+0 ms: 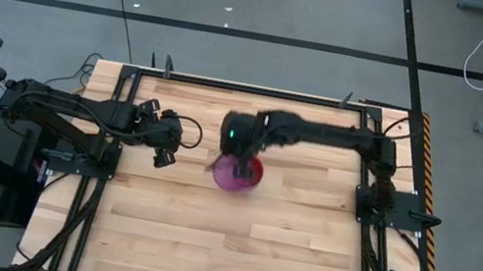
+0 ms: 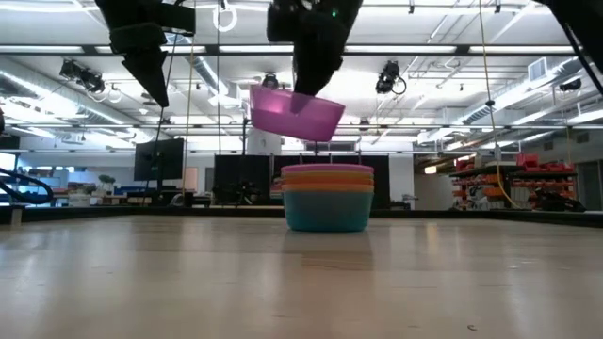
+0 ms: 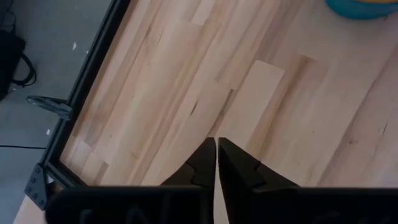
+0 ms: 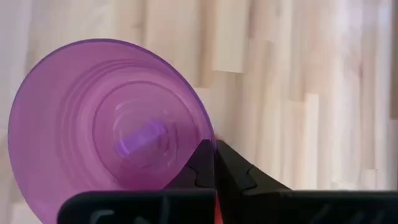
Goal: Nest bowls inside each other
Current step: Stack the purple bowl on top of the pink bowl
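Observation:
A purple bowl (image 2: 295,113) hangs tilted in my right gripper (image 4: 215,148), which is shut on it above the middle of the table (image 1: 236,177). Just under it and a little to one side, a stack of nested bowls (image 2: 328,196) stands on the table: a pink-red rim on top, orange below it and blue at the base. In the high view only a red edge (image 1: 258,169) of the stack shows past the purple bowl. My left gripper (image 3: 216,148) is shut and empty, hovering left of the stack (image 1: 162,152). My right gripper pinches the purple bowl by its rim (image 4: 207,132), one finger inside the bowl and one outside. The fingers come from above, pointing down. The bowl is lifted clear over the stack, mouth up and tilted, hanging below the fingers.
Bare wooden table top (image 1: 203,239) lies all around the stack, with free room toward the near edge. A black metal frame (image 1: 104,181) borders the table. The left wrist view catches the blue bowl's edge (image 3: 357,7) farther off.

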`<action>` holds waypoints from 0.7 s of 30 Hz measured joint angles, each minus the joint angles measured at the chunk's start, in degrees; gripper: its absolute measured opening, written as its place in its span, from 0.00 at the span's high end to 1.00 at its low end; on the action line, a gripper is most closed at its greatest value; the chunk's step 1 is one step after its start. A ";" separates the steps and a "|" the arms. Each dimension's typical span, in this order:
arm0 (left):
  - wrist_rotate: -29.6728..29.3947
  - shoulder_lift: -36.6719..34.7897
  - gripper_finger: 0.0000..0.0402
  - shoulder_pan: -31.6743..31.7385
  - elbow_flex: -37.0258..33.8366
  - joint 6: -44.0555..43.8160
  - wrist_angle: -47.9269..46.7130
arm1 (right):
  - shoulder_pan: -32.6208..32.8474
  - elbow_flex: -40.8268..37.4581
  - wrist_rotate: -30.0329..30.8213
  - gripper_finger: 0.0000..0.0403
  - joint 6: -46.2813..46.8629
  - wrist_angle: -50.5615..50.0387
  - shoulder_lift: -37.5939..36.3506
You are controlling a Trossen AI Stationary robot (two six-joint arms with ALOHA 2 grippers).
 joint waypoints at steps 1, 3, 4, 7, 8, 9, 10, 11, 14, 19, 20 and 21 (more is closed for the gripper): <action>0.00 0.00 0.93 0.00 0.00 0.00 0.00 | -1.49 0.03 -1.70 1.00 0.04 -0.13 0.00; 0.00 0.00 0.93 0.00 0.00 0.19 0.00 | -4.38 0.00 -3.77 1.00 0.70 -1.02 0.02; 0.00 0.00 0.93 0.02 0.00 0.63 0.00 | -5.70 0.00 -4.45 1.00 1.09 -1.49 0.02; 0.02 0.00 0.94 0.02 0.00 0.90 0.00 | -8.89 0.00 -5.35 1.00 1.63 -2.90 0.02; 0.02 0.00 0.94 0.00 0.00 0.92 0.00 | -9.62 0.00 -5.68 1.00 1.72 -3.40 0.02; 0.02 0.00 0.95 0.02 0.00 0.94 0.00 | -10.15 0.00 -6.08 1.00 2.03 -3.64 0.02; 0.02 0.00 0.95 0.00 0.00 0.92 0.00 | -10.47 0.00 -6.80 1.00 2.35 -4.05 0.02; 0.02 0.00 0.95 0.00 0.00 0.93 0.00 | -10.69 -0.04 -7.77 1.00 2.53 -4.75 0.02; 0.02 0.00 0.96 0.00 0.00 0.92 0.00 | -10.67 -1.73 -9.85 1.00 2.51 -5.03 0.00; 0.02 0.00 0.95 0.00 0.00 0.85 0.05 | -10.21 -4.47 -10.68 1.00 2.48 -5.00 0.04; 0.03 0.00 0.94 0.01 0.00 0.85 0.10 | -10.19 -5.08 -10.94 1.00 2.44 -4.88 0.04; 0.02 0.00 0.94 0.00 0.00 0.85 0.18 | -10.19 -5.74 -11.31 1.00 2.29 -4.72 0.04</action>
